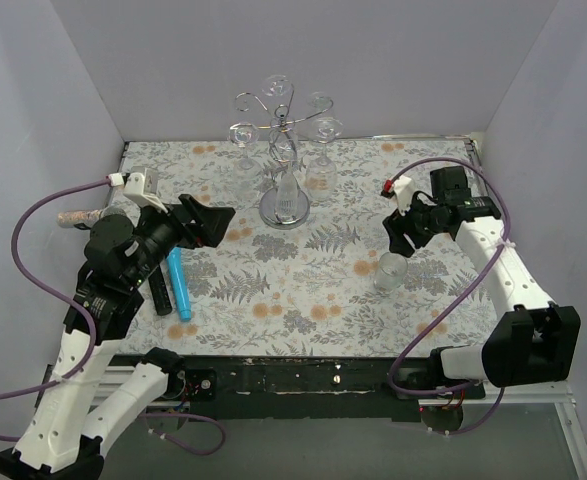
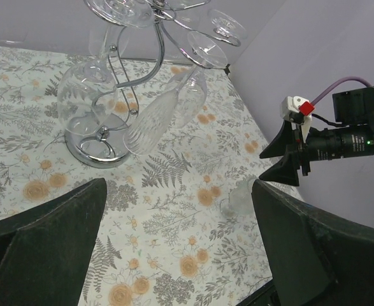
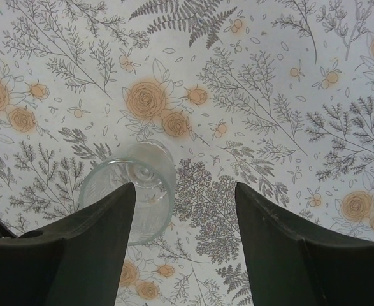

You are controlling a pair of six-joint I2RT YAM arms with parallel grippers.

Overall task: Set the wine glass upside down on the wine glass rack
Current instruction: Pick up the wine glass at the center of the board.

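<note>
Starting at the left of the overhead view, we see the left hand point(image 1: 205, 222) spread and empty above the table point(image 1: 313, 295). A blue pen point(image 1: 180, 284) and a black stick-like thing point(image 1: 160, 291) lie side by side just below it.

In the upper middle stands the wine glass rack point(image 1: 285, 160), thin shiny wire on a round mirrored foot. Several glasses hang bowl-down from its curled arms. The clear glass is hard to read, so we cannot count the free curls for certain.

Right of centre, the wine glass point(image 1: 391, 272) stands upright on the table, mouth up and well apart from the rack. The right hand point(image 1: 406, 230) hovers just above it, spread wide and holding nothing. In the right wrist view the glass sits toward the left side of the gap, partly hidden by the left finger point(image 3: 78, 248).

We judge the glass to be light, stiff, thin-walled and slick. A hard squeeze or a knock could crack it, and smooth pads could let it slide.

We would centre the hand over it first. Then we would close gently on the stem or low on the bowl. The foot should stay clear, since it must slip into a curl once the glass is turned over.
</note>
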